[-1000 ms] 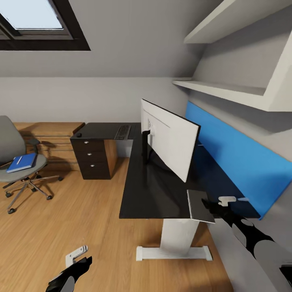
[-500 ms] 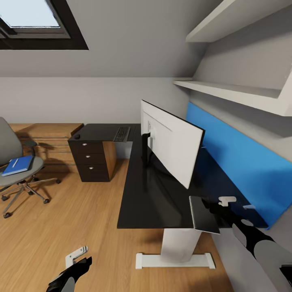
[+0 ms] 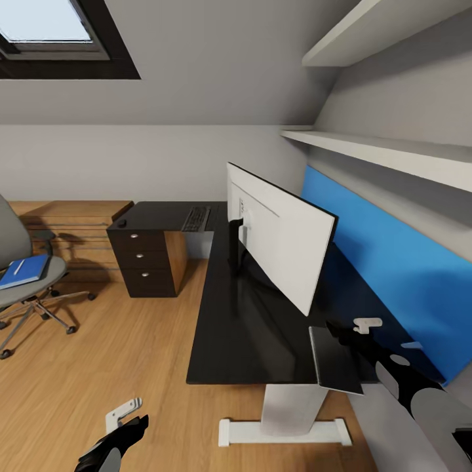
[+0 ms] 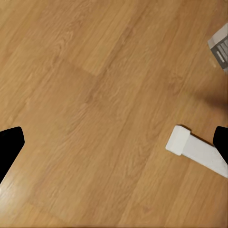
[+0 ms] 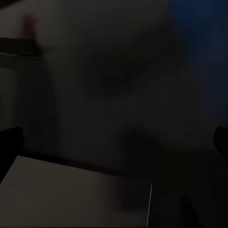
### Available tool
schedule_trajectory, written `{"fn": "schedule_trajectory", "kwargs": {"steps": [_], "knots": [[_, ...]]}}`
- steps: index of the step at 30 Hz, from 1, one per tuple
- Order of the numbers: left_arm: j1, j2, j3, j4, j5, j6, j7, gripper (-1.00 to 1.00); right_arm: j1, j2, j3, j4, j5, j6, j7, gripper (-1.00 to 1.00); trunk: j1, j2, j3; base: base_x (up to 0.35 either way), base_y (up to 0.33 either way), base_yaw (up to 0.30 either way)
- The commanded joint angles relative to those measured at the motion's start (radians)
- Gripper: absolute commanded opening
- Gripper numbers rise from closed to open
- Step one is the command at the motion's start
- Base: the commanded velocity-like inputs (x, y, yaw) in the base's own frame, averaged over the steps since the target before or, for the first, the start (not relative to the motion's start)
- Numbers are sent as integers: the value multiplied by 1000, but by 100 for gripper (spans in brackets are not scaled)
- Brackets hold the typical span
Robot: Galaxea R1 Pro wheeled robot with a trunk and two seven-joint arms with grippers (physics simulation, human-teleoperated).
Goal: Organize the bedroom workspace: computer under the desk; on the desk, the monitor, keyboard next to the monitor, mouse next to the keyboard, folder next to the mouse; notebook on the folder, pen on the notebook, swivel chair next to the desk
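The black desk carries the monitor, its white back towards me. The keyboard and the small mouse lie on the desk's far wing. The dark grey notebook lies at the desk's near edge and overhangs it. My right gripper hovers open at its far corner. On the swivel chair at the left lies the blue folder with the thin white pen on it. My left gripper hangs open over the floor. The computer's corner shows at the right edge of my left wrist view.
A blue panel lines the wall behind the desk, with white shelves above it. The desk's white foot rests on the wood floor. A wooden dresser stands at the back left, beside the drawer unit.
The whole picture has shifted as the camera moved closer to the desk. The chair has slid towards the left edge, and the desk and notebook sit lower. Both arms keep their pose.
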Motion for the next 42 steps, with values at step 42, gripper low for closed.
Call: {"fn": "schedule_trajectory", "kwargs": {"steps": [42], "knots": [[0, 2, 0, -5, 14, 5, 12, 100, -1, -2, 7, 2, -10, -2, -11, 100, 19, -36, -17, 72, 0, 0]]}}
